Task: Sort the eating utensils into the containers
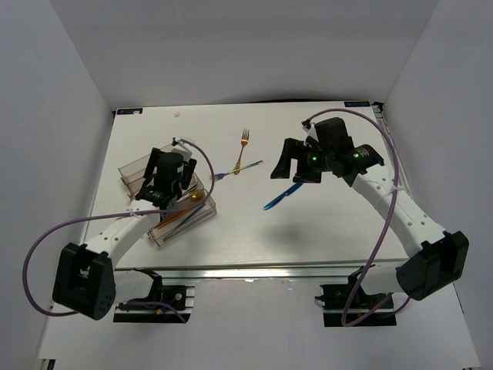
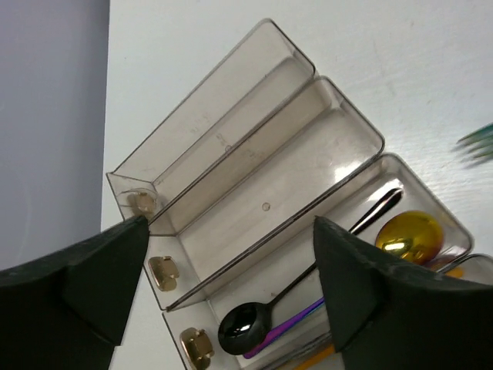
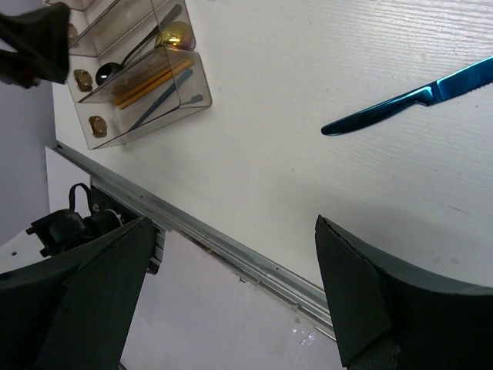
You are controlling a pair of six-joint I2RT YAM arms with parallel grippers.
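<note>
Well, my left gripper point(image 2: 229, 223) is open wide and holds nothing. It hangs just over the clear tray point(image 2: 231, 92). Inside the tray lie a black spoon point(image 2: 243, 327) and a gold spoon point(image 2: 408, 235). A purple handle point(image 2: 285, 327) lies right beside the black one.

My right gripper point(image 3: 231, 223) is open wide too, with nothing between its fingers. It hangs over the white table point(image 3: 269, 116). A shiny blue knife point(image 3: 408, 104) lies flat on the table near it, not touching it.

From my right wrist the tray is far off to the side. Its nearest slot holds gold sticks point(image 3: 150, 81) and a thin blue stick point(image 3: 166, 99).

From above, a gold fork point(image 1: 246, 139) lies toward the far side of the table. A fork with a green handle point(image 1: 235, 171) lies between my two grippers. Both forks and the knife are outside the tray.
</note>
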